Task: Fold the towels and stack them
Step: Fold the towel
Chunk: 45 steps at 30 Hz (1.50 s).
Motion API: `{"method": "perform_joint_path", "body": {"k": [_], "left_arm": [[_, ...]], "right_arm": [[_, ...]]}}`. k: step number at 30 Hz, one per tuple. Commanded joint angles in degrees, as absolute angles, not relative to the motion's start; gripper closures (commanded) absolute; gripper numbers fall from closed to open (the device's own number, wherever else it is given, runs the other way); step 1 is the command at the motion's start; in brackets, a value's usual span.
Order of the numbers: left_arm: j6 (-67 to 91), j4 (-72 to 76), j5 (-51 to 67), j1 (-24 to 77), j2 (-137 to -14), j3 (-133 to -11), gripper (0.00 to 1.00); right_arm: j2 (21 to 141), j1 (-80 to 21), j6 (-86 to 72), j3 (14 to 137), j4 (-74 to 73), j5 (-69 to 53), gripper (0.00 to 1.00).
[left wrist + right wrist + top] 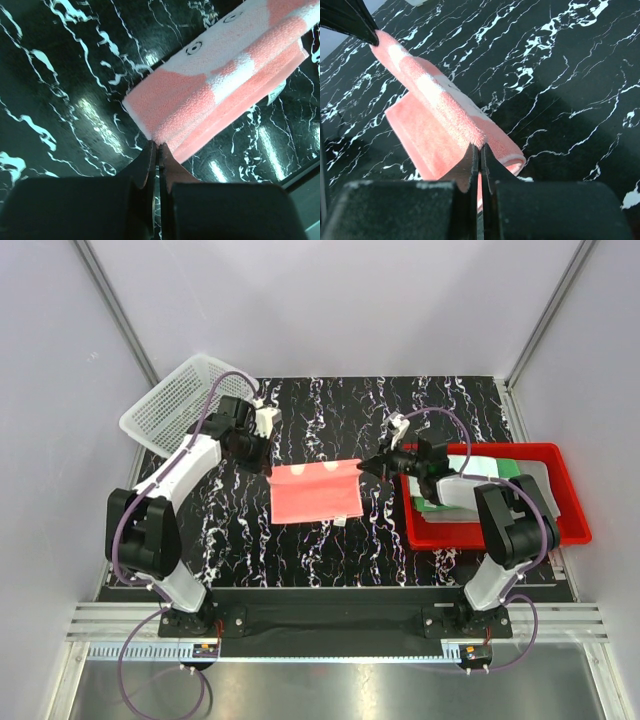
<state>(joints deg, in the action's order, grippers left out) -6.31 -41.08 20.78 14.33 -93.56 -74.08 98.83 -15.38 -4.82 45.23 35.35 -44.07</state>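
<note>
Sagging between your two grippers, the pink towel (315, 498) is lying in the middle of the black marbled table (420, 410), with its far edge raised off the surface and its near part resting flat. Your left gripper (158, 147) is squeezing the far left corner, fingers pressed together on the cloth. Your right gripper (480, 149) is doing the same at the far right corner, so the raised edge is stretching between them as a soft ridge.

To your right, the red tray (450, 538) is sitting at the table's edge, and you are seeing folded towels in it: a pale towel (478, 465) and a dark green towel (512, 468) beside it. Your right arm is covering much of that pile, so how they are layered cannot be told. At the far left corner, the white mesh basket (175, 405) is leaning tilted against the wall.

The pink towel is showing a fluffy terry pile, coral-pink with white printed patches, and small dark ring marks on one white patch in the left wrist view. A small white tag (274, 93) is sticking out from its near edge; anything printed on it is too small to read.
</note>
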Motion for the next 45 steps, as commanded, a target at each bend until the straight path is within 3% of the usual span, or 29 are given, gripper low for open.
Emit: {"method": "perform_joint_path", "body": {"k": [1,7,15,18,20,30,39,45], "left_arm": [[-3.6,-41.7,19.9,14.9,-90.1,-71.3,1.00],[-1.3,-41.3,18.3,16.2,-87.7,-66.2,1.00],[0.7,-38.8,17.8,17.6,-87.2,-61.4,0.96],[2.4,-38.8,16.0,18.6,-87.8,-60.0,0.86],[2.9,-39.3,14.3,19.3,-87.3,-59.1,0.85],[7.1,-39.6,13.2,20.0,-78.2,-59.6,0.65],[16.7,-26.0,23.8,20.0,-81.5,-52.4,0.66],[26.1,-21.0,21.5,20.0,-84.9,-46.5,0.68]], "right_arm": [[94.6,-15.2,-6.3,42.7,36.9,-41.6,1.00],[89.2,-16.0,-8.5,37.6,35.1,-38.5,1.00],[90.8,-18.2,-7.6,39.9,20.4,-37.6,0.89],[91.0,-20.0,-8.5,37.3,20.4,-35.2,0.84],[90.7,-20.8,-9.0,35.8,20.0,-34.5,0.73],[83.0,-21.1,-14.4,44.2,-2.6,-27.0,0.57],[90.3,-26.2,-21.3,52.8,-11.3,-25.4,0.61],[97.8,-27.4,-24.8,53.3,-13.4,-21.8,0.68]]}}
